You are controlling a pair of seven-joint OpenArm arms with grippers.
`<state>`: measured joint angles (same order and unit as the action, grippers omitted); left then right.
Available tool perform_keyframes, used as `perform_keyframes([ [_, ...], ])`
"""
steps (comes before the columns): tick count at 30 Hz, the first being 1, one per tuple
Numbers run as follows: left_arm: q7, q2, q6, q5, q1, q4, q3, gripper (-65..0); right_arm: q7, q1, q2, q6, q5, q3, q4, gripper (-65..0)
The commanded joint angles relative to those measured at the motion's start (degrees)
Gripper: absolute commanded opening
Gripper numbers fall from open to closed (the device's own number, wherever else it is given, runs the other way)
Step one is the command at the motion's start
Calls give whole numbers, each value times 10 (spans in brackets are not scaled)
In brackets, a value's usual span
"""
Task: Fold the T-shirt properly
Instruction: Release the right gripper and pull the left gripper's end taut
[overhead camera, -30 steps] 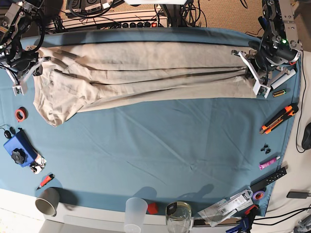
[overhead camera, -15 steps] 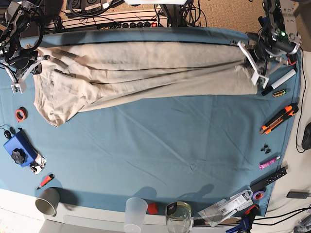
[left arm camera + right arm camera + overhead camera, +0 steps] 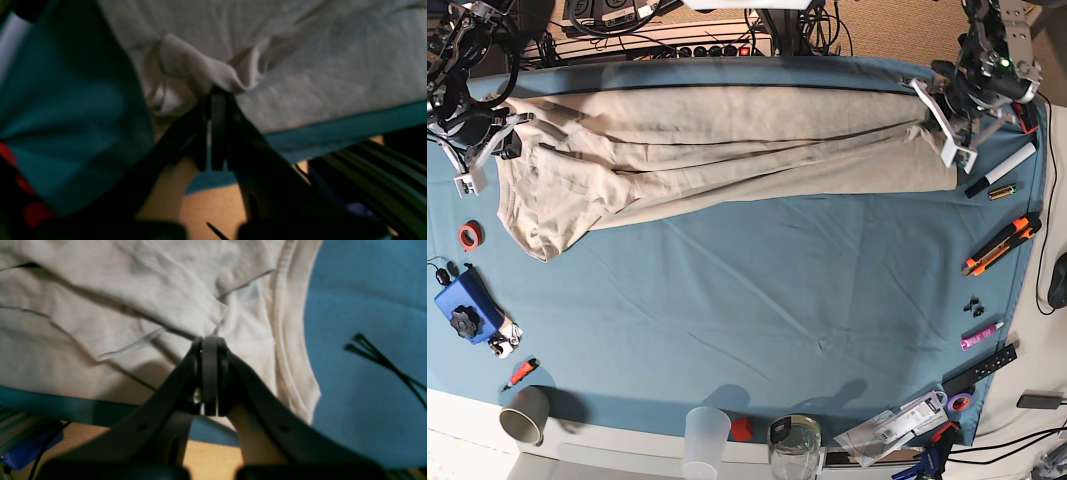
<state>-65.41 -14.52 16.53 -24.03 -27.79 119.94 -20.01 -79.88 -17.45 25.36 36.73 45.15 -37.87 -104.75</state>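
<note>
My overhead view is bright and even, shadows soft; my left wrist view is dim and blurred, with my own fingers dark, unfocused silhouettes

The left gripper [image 3: 218, 96] is reaching in at the base view's upper right, its jaws pressed together and pinching cloth. The right gripper [image 3: 209, 343] is sitting at that view's upper left, jaws likewise clamped tight on fabric.
</note>
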Motion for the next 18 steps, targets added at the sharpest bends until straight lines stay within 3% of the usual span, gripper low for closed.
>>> perform_keyframes([
  [1,4,1,0,-1,-2,9,-4,-650,10,5,12,1,5,-6,-10,-650],
  [7,13,15,0,5,-2,9,-4,-650,10,5,12,2,5,-6,-10,-650],
  [11,11,15,-1,23,-1,9,-4,-650,10,5,12,33,5,-6,-10,-650],
  [16,13,15,-41,31,-2,10,-4,-399,11,5,12,33,5,-6,-10,-650],
  [18,12,15,-41,35,-2,16,-4,-363,17,5,12,33,5,-6,-10,-560],
])
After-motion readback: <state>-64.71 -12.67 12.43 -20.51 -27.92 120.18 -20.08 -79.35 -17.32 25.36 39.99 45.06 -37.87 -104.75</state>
